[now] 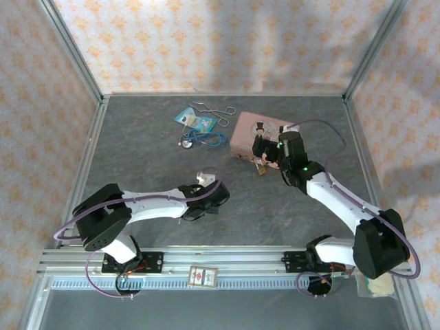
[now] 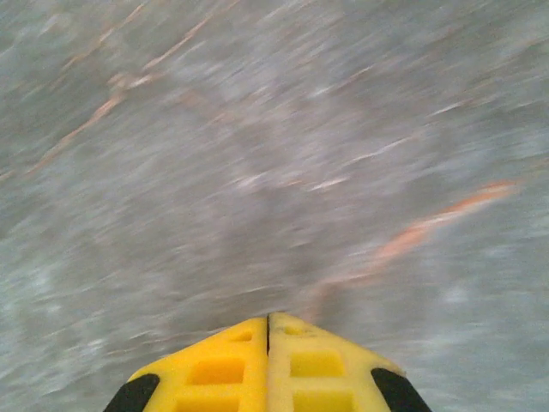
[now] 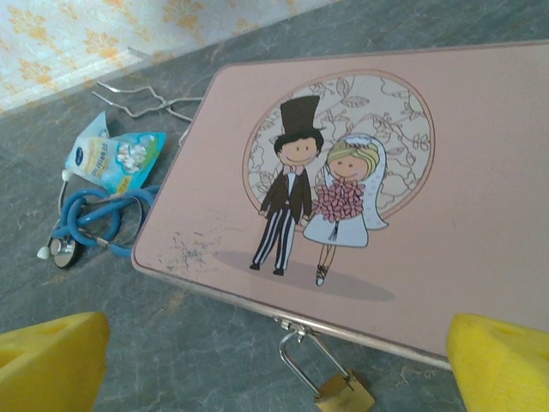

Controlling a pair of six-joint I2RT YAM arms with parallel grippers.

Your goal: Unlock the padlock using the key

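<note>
Left fingers (image 2: pixel 214 373) pressed together over the table (image 2: pixel 257 172) — right fingers (image 3: pixel 51 360) spread near the padlock (image 3: pixel 343 392) — packet (image 3: pixel 116 159) writing unreadable.

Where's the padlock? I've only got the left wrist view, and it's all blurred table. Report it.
Observer: The padlock hangs from the latch on the near edge of the pink box.
Operator: Give me the right hand's state.
Observer: The right hand is open, facing the padlock.
Operator: Now find the key.
Observer: Can't confirm one. A small pale thing shows just beyond your left hand, but it's the hand's own camera mount.
</note>
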